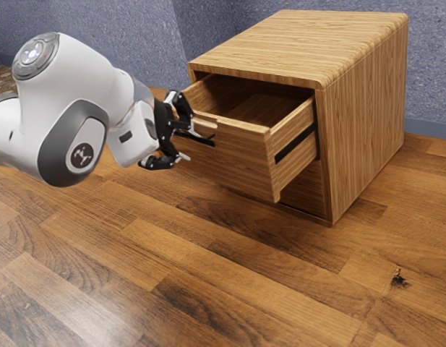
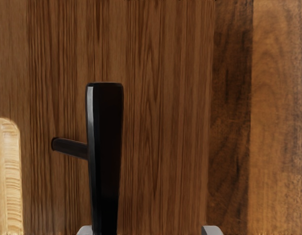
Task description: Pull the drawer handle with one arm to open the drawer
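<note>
A wooden cabinet stands on the floor, and its upper drawer is pulled partway out toward the exterior view's left. The drawer's inside looks bare. Its black bar handle sticks out from the drawer front on a short black post. My gripper is at the handle with its fingers spread wide, open. The bar lies between them, close by one grey fingertip and far from the other fingertip. A pale wooden piece shows beside the handle.
The cabinet's lower part sits flush beneath the pulled-out drawer. Wooden floor stretches in front, with a small dark speck at the exterior view's right. A grey wall rises behind.
</note>
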`<state>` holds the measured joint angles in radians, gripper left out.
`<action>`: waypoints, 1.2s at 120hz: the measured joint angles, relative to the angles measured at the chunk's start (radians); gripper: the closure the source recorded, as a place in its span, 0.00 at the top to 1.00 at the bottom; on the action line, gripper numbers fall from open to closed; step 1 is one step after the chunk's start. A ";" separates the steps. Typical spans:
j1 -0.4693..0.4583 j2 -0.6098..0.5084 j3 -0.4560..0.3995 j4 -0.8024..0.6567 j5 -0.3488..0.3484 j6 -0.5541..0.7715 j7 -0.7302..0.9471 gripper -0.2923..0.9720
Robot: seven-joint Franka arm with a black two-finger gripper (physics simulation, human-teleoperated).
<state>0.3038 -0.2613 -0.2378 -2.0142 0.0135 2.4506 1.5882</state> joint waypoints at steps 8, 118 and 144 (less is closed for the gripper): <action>0.004 -0.016 0.000 -0.016 0.001 0.001 -0.001 0.38; 0.023 -0.105 0.000 -0.102 -0.007 0.000 -0.012 0.40; 0.023 -0.106 0.000 -0.095 -0.009 -0.001 -0.013 0.41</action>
<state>0.3268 -0.3671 -0.2378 -2.1087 0.0048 2.4498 1.5756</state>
